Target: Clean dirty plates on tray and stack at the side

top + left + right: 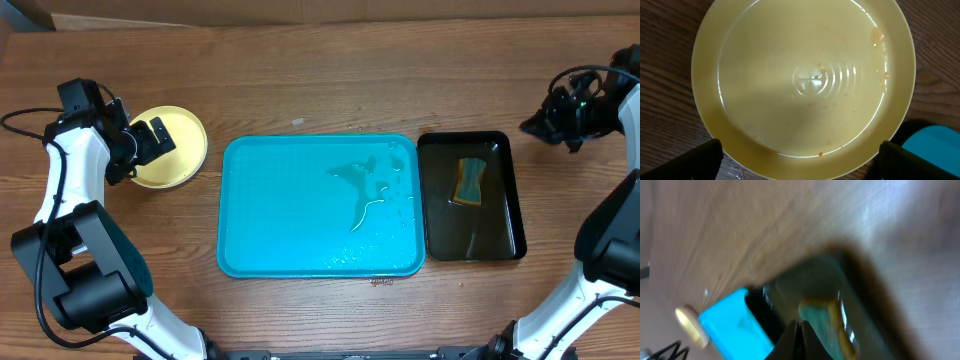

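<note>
A pale yellow plate (186, 160) lies on the wooden table left of the turquoise tray (290, 215). It fills the left wrist view (800, 75), wet, with small orange specks near its rim. My left gripper (152, 137) hovers over it, open, its fingers spread wide either side of the plate's near rim (800, 161). No white plates show as separate things. The tray holds only water streaks. My right gripper (566, 108) is shut and empty, above the table at the far right (800, 336).
A black tray (500, 200) right of the turquoise one holds a yellow-and-green sponge (467, 181), also seen blurred in the right wrist view (826, 315). A turquoise tray corner shows in the left wrist view (935, 147).
</note>
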Robot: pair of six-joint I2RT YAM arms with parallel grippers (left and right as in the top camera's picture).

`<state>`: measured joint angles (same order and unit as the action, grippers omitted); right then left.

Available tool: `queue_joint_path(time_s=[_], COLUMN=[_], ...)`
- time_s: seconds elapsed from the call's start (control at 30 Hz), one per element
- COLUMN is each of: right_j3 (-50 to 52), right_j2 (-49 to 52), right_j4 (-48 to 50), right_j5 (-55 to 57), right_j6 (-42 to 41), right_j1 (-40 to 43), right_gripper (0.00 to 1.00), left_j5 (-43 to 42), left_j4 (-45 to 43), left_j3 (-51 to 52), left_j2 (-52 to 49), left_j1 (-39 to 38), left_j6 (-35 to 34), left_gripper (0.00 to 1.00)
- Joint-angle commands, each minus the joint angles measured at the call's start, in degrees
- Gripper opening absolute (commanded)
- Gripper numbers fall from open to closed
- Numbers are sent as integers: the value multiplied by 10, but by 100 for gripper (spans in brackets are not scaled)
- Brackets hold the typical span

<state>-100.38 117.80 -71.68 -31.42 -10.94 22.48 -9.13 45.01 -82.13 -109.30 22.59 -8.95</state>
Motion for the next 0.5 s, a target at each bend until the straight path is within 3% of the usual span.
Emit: queue_joint_path(time_s=[0.0,0.23,0.47], right_j3=[-9,-8,64], right_j2=[-64,-104,-104], right_j4=[-42,-137,-112], right_j5=[4,136,150], right_j6=[-7,-16,-116], right_j1=[-20,-106,-180], right_gripper=[4,4,4], left_j5=[3,3,3], left_j4=[0,0,0], left_j3=[-3,-3,-3], left_j2=[0,0,0], left_j1=[3,3,3], left_j6=[8,8,8], left_gripper=[100,100,100])
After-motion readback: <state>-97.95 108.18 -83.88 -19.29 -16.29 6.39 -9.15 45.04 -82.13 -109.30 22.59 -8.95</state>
